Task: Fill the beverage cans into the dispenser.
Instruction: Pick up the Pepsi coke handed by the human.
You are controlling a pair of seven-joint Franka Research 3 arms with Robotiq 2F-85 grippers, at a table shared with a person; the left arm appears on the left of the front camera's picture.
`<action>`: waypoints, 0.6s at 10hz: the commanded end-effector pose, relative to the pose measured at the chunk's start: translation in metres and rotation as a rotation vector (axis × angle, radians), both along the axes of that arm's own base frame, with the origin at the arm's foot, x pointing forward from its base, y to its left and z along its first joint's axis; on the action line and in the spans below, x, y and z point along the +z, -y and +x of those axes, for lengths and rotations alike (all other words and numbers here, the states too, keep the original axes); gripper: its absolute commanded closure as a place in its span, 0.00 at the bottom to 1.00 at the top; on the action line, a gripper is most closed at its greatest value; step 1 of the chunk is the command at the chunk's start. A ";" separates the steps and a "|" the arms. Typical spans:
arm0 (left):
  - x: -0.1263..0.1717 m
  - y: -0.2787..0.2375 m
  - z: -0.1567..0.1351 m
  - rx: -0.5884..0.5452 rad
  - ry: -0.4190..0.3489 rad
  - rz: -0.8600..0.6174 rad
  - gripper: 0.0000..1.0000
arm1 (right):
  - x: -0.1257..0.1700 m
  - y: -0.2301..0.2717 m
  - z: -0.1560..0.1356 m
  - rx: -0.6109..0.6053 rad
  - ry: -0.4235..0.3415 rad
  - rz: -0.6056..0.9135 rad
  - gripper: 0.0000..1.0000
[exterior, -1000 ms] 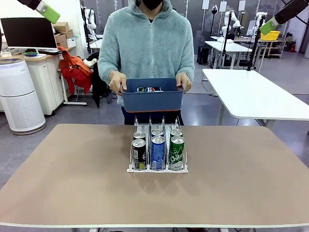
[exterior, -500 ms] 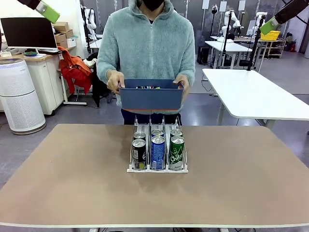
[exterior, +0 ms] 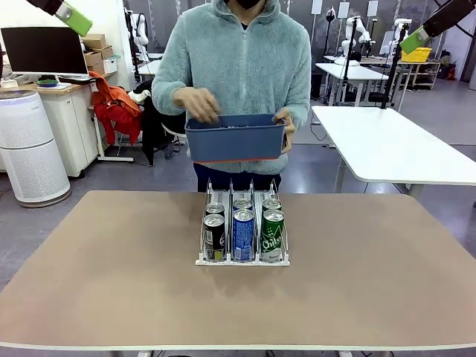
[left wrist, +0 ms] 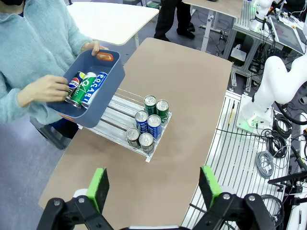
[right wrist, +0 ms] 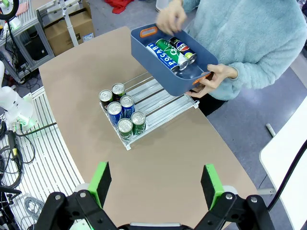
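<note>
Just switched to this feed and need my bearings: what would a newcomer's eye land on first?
The person at the far side, holding a blue bin above the table's far edge, one hand over the loose cans lying in it. Next, the dispenser mid-table, with six cans upright at its near end, two per lane. The left tool and right tool hang open high above the table, empty.
</note>
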State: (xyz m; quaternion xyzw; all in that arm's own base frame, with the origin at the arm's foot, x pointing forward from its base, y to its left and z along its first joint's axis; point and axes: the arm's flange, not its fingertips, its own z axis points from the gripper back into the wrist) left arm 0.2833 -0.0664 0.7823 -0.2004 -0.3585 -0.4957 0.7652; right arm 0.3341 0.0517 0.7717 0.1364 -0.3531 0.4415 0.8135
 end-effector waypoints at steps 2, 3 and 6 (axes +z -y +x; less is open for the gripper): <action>0.000 -0.001 0.000 0.004 0.001 -0.003 0.00 | -0.001 0.000 0.001 -0.005 0.007 0.002 0.00; 0.000 -0.001 0.000 0.004 0.001 -0.003 0.00 | -0.001 0.000 0.001 -0.005 0.007 0.002 0.00; 0.000 -0.001 0.000 0.004 0.001 -0.003 0.00 | -0.001 0.000 0.001 -0.005 0.007 0.002 0.00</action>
